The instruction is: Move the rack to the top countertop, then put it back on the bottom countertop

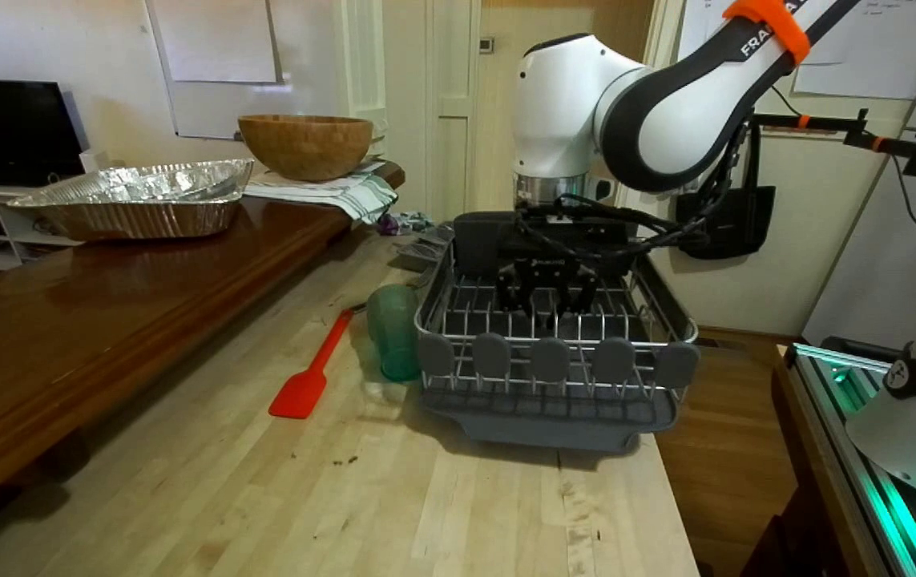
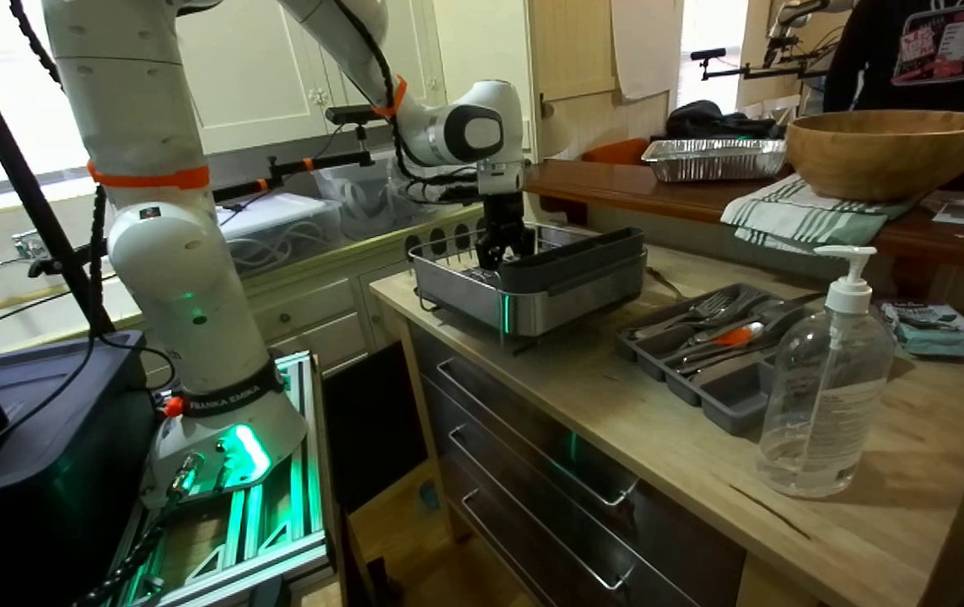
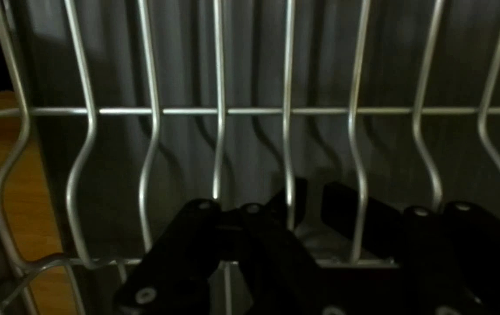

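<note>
Wrist view: the gripper [image 3: 314, 197] is seen low among the wires [image 3: 220, 70] of the rack [image 3: 319, 111], fingers nearly together, part of the rack held in the narrow gap. For the likely set-down, the rack should be kept level and then let go.

In an exterior view, the rack is set on the pale lower counter [image 1: 281, 489], its grey ovals [image 1: 550, 360] turned to the camera; the green cup [image 1: 393, 332] close beside should not be brushed.

In an exterior view, its long axis seems laid towards the raised dark counter [image 2: 600, 179], though foreshortening leaves doubt.
</note>
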You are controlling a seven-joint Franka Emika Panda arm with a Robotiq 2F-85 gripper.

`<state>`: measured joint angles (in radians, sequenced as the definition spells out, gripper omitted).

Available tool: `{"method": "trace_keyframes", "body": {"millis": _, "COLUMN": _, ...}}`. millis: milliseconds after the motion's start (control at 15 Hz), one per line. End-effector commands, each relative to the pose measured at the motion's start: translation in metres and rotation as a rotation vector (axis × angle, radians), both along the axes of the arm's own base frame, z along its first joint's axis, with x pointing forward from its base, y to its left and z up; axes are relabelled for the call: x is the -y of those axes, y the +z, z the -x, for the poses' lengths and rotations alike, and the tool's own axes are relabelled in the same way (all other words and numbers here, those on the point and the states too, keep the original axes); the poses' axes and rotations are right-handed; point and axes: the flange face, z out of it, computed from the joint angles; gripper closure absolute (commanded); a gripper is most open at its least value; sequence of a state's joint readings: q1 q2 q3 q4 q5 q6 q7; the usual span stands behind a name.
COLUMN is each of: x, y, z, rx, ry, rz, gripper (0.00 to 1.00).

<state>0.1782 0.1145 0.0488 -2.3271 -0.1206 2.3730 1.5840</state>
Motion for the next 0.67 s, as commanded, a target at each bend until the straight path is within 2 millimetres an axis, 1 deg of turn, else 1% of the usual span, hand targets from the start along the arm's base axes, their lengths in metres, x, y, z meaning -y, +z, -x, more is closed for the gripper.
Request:
{"method": "trace_keyframes", "body": {"millis": 0, "x": -0.003, "y": -0.009, "z": 0.0, "rx": -0.021, "ry": 0.034, "rz": 0.0, "gripper": 0.82}}
{"method": "trace_keyframes", "body": {"millis": 200, "x": -0.021, "y": -0.011, "z": -0.009, "rx": -0.015, "ry": 0.083, "rz": -0.008, "gripper": 0.82}}
{"method": "trace_keyframes", "body": {"millis": 333, "x": -0.025, "y": -0.012, "z": -0.011, "rx": -0.014, "ry": 0.09, "rz": -0.01, "gripper": 0.82}}
{"method": "trace_keyframes", "body": {"millis": 400, "x": -0.025, "y": -0.011, "z": -0.011, "rx": -0.014, "ry": 0.091, "rz": -0.01, "gripper": 0.95}}
{"method": "trace_keyframes", "body": {"millis": 600, "x": -0.029, "y": -0.015, "z": -0.019, "rx": 0.012, "ry": 0.085, "rz": -0.021, "gripper": 0.95}}
